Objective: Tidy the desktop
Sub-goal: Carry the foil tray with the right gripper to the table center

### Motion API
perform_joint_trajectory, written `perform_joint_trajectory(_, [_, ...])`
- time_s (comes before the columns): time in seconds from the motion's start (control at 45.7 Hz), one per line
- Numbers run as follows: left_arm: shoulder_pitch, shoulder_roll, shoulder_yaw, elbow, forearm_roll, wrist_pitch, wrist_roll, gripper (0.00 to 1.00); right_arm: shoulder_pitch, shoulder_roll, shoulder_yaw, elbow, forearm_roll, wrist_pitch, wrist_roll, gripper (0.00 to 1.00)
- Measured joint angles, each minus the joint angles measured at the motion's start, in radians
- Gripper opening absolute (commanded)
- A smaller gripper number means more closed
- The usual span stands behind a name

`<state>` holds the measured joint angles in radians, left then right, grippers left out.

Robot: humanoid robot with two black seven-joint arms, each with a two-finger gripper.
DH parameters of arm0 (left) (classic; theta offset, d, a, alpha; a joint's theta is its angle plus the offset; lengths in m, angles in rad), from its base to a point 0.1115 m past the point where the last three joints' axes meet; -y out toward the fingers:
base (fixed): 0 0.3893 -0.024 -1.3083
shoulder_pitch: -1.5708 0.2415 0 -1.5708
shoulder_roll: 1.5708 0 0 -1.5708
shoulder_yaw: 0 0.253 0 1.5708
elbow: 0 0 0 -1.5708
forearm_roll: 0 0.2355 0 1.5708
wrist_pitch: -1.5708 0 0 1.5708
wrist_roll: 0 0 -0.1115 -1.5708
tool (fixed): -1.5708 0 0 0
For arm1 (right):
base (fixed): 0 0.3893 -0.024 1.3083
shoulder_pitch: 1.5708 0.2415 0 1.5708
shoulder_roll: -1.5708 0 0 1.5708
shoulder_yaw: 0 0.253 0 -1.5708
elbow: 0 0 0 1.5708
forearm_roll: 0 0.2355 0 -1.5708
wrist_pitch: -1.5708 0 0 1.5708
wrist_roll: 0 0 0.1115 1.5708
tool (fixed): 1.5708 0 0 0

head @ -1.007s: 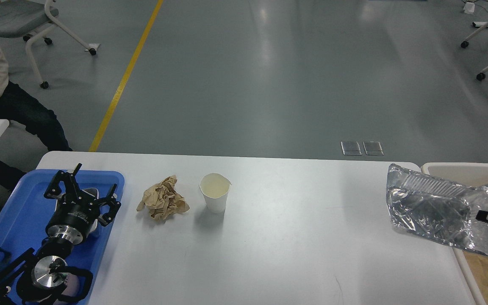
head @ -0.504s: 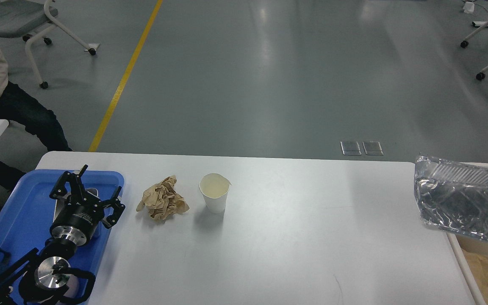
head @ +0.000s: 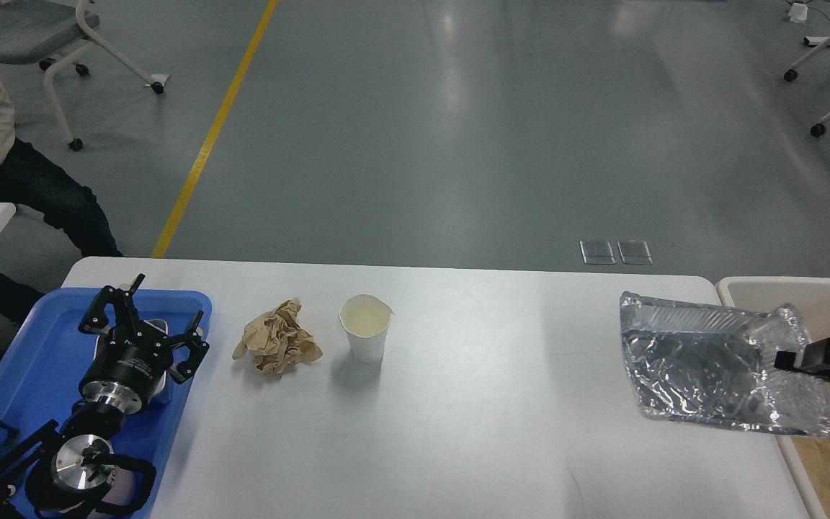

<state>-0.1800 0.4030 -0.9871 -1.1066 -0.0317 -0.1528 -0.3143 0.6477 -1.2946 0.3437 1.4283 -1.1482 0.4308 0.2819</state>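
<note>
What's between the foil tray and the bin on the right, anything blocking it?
Nothing visible. The foil tray, gripped at its right end by the right gripper, hangs at the desktop's right edge, its right end overlapping the beige bin's rim. The cup and crumpled paper sit far to the left.

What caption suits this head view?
Right gripper holds a foil tray by the beige bin; paper cup waits on the desktop.
</note>
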Motion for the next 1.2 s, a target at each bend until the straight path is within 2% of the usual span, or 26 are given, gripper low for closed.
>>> perform_joint_trajectory(0.263, [-0.002,0.0,0.005,-0.003,-0.001,-0.002,0.005,0.96,0.082,0.166,-0.01,-0.091,-0.067,0.04,-0.028,0.0])
perform_joint_trajectory(0.416, [-0.002,-0.001,0.007,-0.004,-0.001,-0.002,0.027,0.96,0.147,0.269,-0.059,-0.163,-0.091,0.064,-0.04,0.0])
perform_joint_trajectory(0.679, [-0.018,0.002,0.007,-0.004,-0.001,-0.003,0.034,0.96,0.382,0.489,-0.334,-0.303,-0.069,0.07,-0.042,0.0])
perform_joint_trajectory(0.92, [-0.014,0.001,0.01,-0.003,-0.001,-0.003,0.034,0.96,0.58,0.699,-0.566,-0.437,0.073,0.067,-0.041,0.0])
perform_joint_trajectory(1.204, [-0.013,-0.004,0.01,-0.003,-0.001,-0.002,0.035,0.96,0.668,0.84,-0.677,-0.504,0.199,0.061,-0.04,0.0])
